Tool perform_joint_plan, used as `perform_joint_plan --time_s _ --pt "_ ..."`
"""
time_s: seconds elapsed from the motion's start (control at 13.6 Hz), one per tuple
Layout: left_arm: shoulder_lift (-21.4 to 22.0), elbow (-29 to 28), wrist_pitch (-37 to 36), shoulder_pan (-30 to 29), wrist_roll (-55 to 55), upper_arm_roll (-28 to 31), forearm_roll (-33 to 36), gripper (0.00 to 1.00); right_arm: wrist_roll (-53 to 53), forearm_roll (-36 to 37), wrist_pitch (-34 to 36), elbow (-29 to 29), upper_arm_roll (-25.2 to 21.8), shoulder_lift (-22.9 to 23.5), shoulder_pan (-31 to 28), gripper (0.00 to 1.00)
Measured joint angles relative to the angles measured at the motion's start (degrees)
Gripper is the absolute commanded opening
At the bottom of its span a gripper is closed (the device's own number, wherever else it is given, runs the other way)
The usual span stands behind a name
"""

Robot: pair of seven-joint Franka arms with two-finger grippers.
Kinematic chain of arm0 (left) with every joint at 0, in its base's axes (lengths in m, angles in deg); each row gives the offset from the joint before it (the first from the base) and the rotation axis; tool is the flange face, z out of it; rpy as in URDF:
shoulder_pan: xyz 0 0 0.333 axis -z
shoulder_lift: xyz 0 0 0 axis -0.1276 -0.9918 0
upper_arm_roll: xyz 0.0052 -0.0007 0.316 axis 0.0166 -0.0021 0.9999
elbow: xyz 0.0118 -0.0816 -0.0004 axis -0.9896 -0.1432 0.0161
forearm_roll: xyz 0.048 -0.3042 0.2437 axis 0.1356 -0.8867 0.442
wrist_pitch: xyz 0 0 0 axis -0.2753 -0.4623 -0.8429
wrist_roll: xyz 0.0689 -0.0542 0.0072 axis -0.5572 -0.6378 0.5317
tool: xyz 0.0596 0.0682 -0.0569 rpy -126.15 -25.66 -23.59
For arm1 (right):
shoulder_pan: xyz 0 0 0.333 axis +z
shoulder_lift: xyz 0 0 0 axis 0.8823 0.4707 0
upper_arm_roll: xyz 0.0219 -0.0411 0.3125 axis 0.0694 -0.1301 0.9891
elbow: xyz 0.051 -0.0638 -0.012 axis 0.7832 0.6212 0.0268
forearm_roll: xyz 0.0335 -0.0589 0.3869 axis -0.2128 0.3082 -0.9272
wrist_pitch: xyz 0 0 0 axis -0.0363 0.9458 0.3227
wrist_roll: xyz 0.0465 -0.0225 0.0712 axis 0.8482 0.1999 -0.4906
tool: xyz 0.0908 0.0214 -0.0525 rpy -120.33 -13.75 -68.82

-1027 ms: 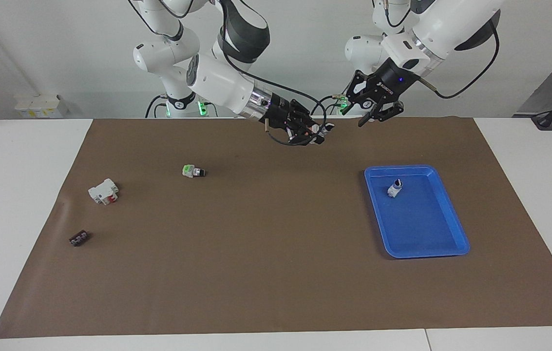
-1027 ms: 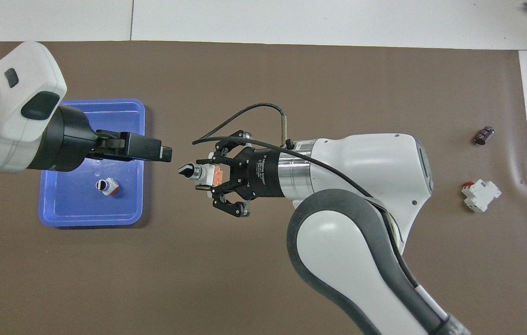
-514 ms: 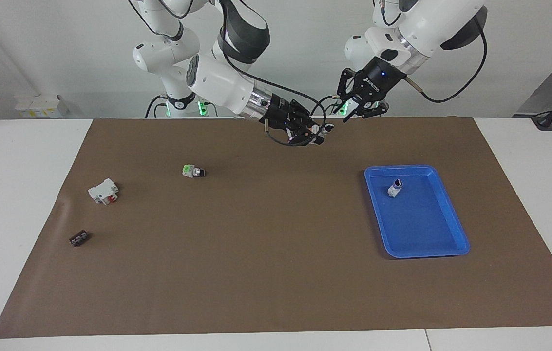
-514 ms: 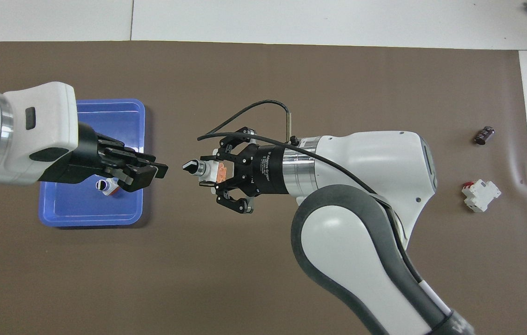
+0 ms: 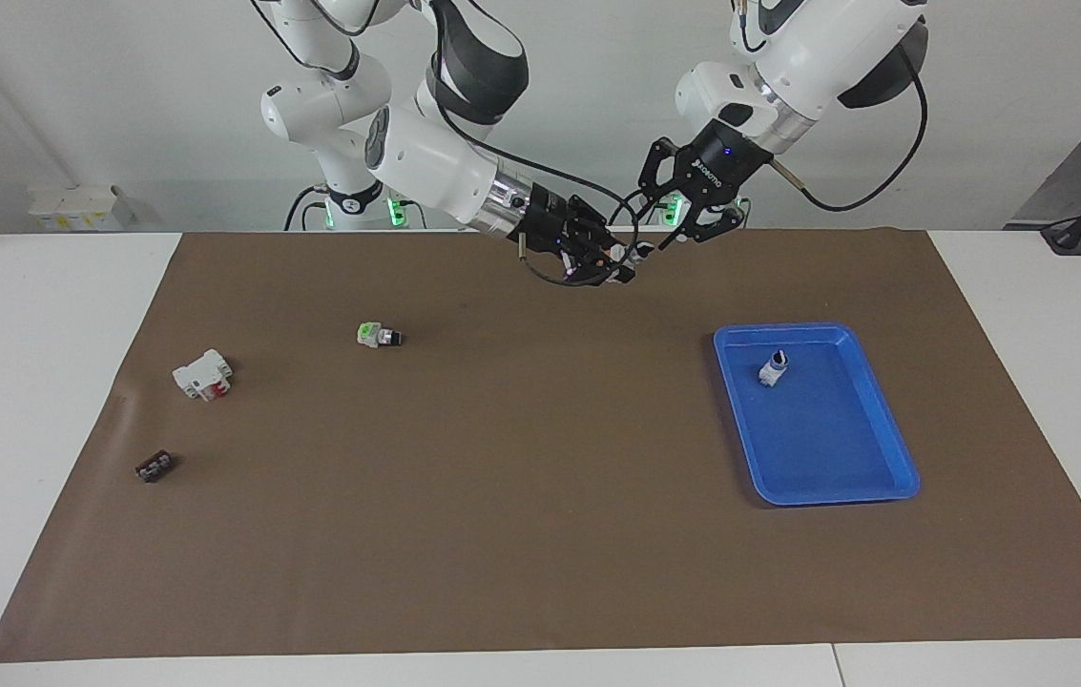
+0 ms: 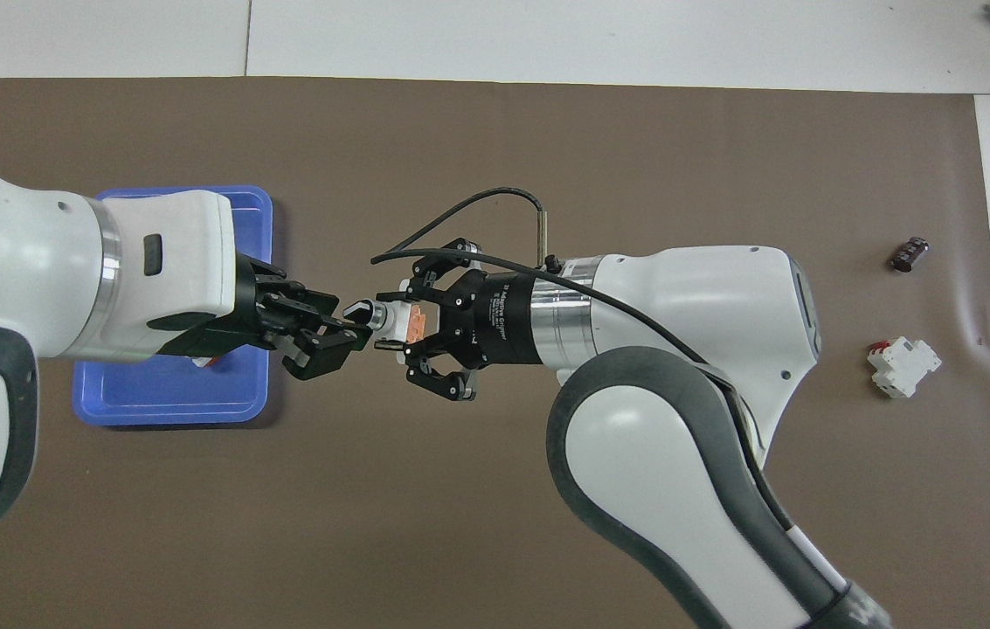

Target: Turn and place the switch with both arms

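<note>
Both grippers meet mid-air over the brown mat (image 5: 540,534), switch between them.

Right gripper (image 6: 403,325) is clamped on the switch (image 6: 396,321), orange face toward its palm, black knob (image 6: 361,312) pointing at 9 o'clock in the overhead view. Left gripper (image 6: 339,328) sits right at the knob, fingers partly spread around it; contact not clear. Blue tray (image 5: 869,482) lies at the left arm's end, holding a second small switch (image 5: 773,367). Green-faced switch (image 5: 374,335) lies on the mat, well apart.
</note>
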Motion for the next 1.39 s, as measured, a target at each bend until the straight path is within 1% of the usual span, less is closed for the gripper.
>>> perform_joint_plan --time_s 0.37,0.51,0.73,1.17,1.39 --pt "-0.2 -0.4 0.9 0.3 -0.2 0.0 0.0 0.49 0.0 0.0 0.0 0.0 0.0 0.0 0.0 0.00" --pt "-1.0 -0.6 2.0 0.8 -0.3 0.0 0.0 0.49 0.0 0.0 0.0 0.0 0.0 0.0 0.0 0.00" --pt "-1.7 -0.6 2.3 1.3 -0.3 0.0 0.0 0.44 0.0 0.0 0.0 0.0 0.0 0.0 0.0 0.00" --pt "-1.6 -0.3 2.3 1.3 -0.3 0.4 0.0 0.41 0.0 0.0 0.0 0.0 0.0 0.0 0.0 0.00" --pt "-1.6 -0.2 2.2 1.3 -0.4 0.6 0.0 0.36 0.0 0.0 0.0 0.0 0.0 0.0 0.0 0.00"
